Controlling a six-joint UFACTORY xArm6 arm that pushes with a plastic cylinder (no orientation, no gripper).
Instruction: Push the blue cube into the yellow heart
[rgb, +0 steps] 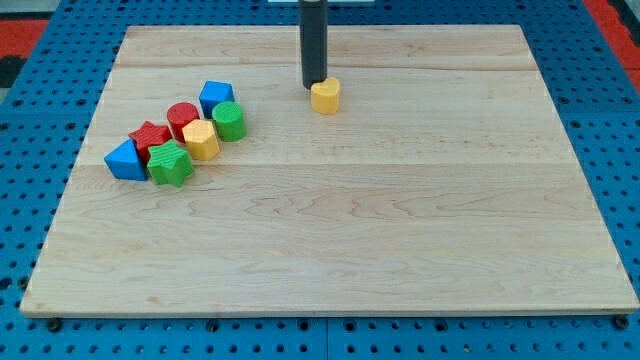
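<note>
The blue cube (215, 97) sits at the upper left of the wooden board, at the top of a cluster of blocks. The yellow heart (325, 96) lies alone near the board's top centre, well to the right of the cube. My tip (314, 84) stands just above and left of the yellow heart, touching or nearly touching it. The tip is far from the blue cube.
Next to the cube lie a green cylinder (229, 121), a red cylinder (183, 118), a yellow block (201, 140), a red block (150, 139), a green star (171, 164) and a blue triangular block (125, 160). The board (400, 230) rests on a blue pegboard.
</note>
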